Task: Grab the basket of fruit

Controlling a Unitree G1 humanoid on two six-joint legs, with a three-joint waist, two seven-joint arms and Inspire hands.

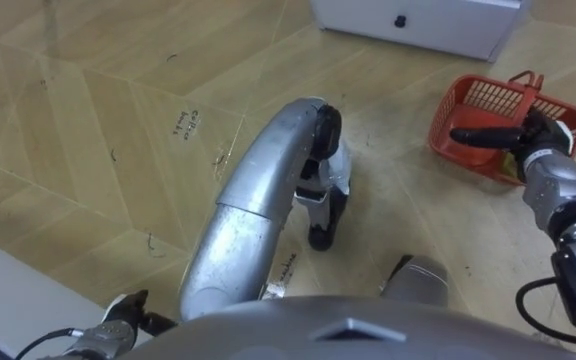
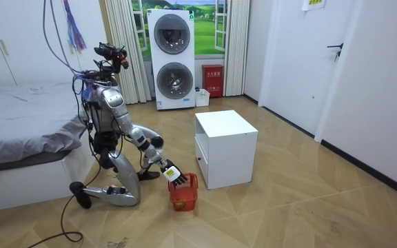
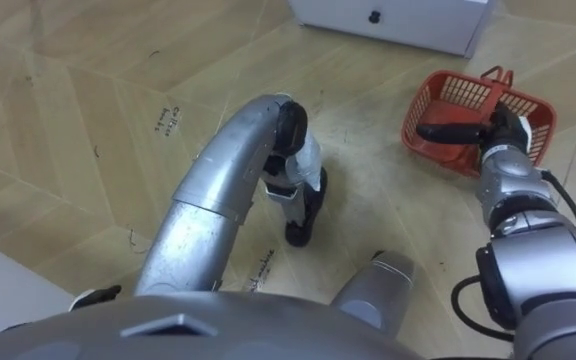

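Room view: robot kneels beside a white cabinet (image 2: pixel 226 131); the red fruit basket (image 1: pixel 463 110) stands on the floor just beside that cabinet. Right robot hand (image 1: pixel 528 138) reaches across the basket, fingers straight, gripping nothing. Reaching step; next, it probably must curl round the upright handle (image 1: pixel 526 85)

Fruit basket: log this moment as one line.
posture: kneeling by white cabinet | fruit basket: upright on floor | right hand: open, over basket | left hand: low at robot's left
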